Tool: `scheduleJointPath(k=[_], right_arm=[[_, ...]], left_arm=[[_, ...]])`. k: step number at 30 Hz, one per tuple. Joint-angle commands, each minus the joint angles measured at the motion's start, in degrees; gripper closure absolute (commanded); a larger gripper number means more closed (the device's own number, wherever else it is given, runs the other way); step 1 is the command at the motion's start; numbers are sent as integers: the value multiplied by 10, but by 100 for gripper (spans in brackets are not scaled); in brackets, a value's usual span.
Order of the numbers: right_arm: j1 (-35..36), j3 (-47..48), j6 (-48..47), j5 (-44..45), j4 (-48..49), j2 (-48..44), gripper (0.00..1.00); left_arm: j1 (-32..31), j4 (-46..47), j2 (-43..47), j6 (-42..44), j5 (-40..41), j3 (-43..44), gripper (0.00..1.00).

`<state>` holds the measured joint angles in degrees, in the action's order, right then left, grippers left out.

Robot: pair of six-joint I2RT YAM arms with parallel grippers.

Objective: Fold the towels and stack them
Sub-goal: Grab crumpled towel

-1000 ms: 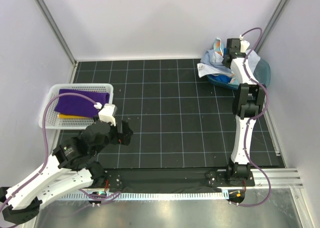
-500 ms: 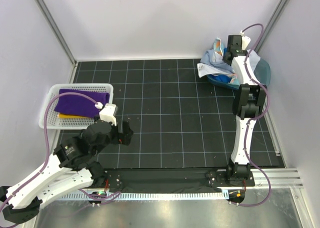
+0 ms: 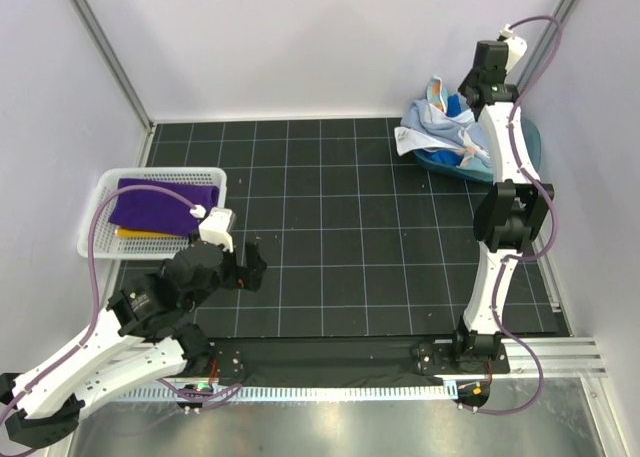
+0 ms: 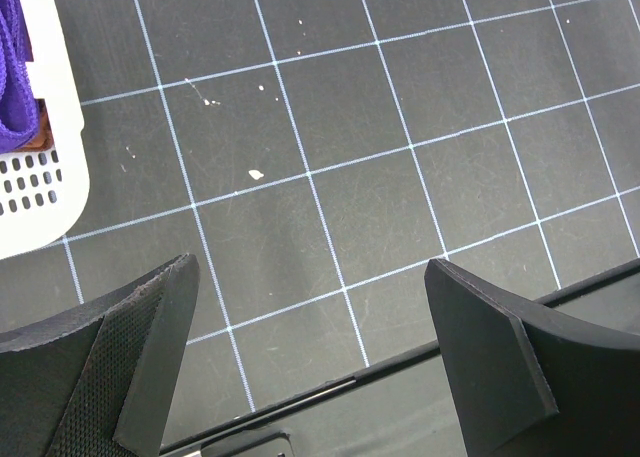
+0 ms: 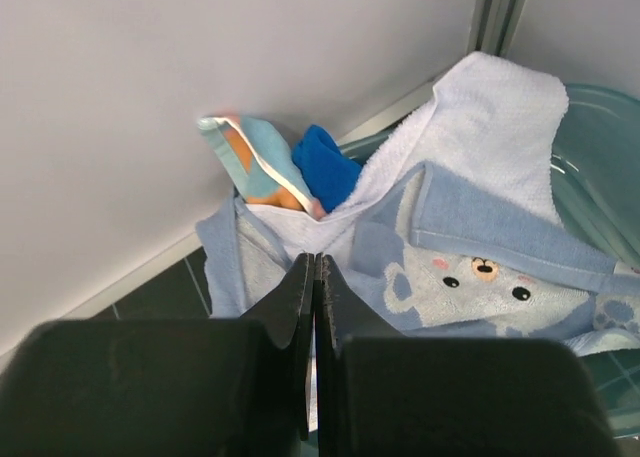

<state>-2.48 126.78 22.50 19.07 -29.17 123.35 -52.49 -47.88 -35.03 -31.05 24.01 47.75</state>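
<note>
Nearest, the left hand (image 4: 310, 267) gapes wide over the dark desk (image 4: 380, 107), just beyond it a purple towel (image 3: 165, 205) lies on a yellow towel (image 3: 135, 233) in the white basket (image 3: 100, 192), and farthest the right hand (image 5: 313, 267), pinched shut, hangs above crumpled towels (image 5: 480, 247) heaped in the teal tub (image 5: 600, 107).

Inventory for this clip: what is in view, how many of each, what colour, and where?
basket: one, white mesh, left edge of the mat
purple towel: one, folded, on top in the basket
yellow towel: one, under the purple one, only an edge showing
tub: one, translucent teal, far right corner
bear-face towel: one, pale blue and white, heaped in the tub
spotted towel: one, light blue and orange, same heap
bright blue towel: one, same heap
mat: one, black, gridded
left gripper: open, empty, over the mat
right gripper: shut, above the heap
</note>
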Motion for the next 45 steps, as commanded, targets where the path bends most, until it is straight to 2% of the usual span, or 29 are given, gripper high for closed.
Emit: scheduleJointPath(k=[1,3,4,6,7,9,12,19,26,29,32,33,35,45], right_arm=[[3,35,-15,-13,7,-29,99],[3,29,-17,-5,1,-25,94],[3,20,-18,-5,1,-23,81],[3,-10,-22,-8,7,-20,70],[3,-19,-23,-7,9,-15,60],[3,-40,-27,-6,15,-9,51],[2,-51,-36,-2,18,8,45],[2,-45,-42,2,8,65,44],[2,-35,-40,-1,10,106,46],[2,-35,-33,1,10,111,51],[2,-35,-31,11,10,113,69],[2,-35,-29,14,10,111,83],[2,-35,-26,18,11,103,99],[4,-20,-7,26,32,1,99]], left_arm=[[-1,14,-2,5,7,2,0],[0,14,0,5,7,2,0],[0,14,0,5,7,2,1],[0,15,0,5,7,2,0],[0,14,0,5,6,2,1],[-1,14,0,5,7,2,0],[0,14,-3,5,7,2,0],[0,14,-6,5,6,2,1],[-1,14,-10,5,8,2,1],[0,13,-12,5,9,2,0],[0,14,-13,5,9,2,0],[0,13,-13,5,10,2,0],[0,14,-14,5,10,2,1],[0,14,-16,5,9,3,1]])
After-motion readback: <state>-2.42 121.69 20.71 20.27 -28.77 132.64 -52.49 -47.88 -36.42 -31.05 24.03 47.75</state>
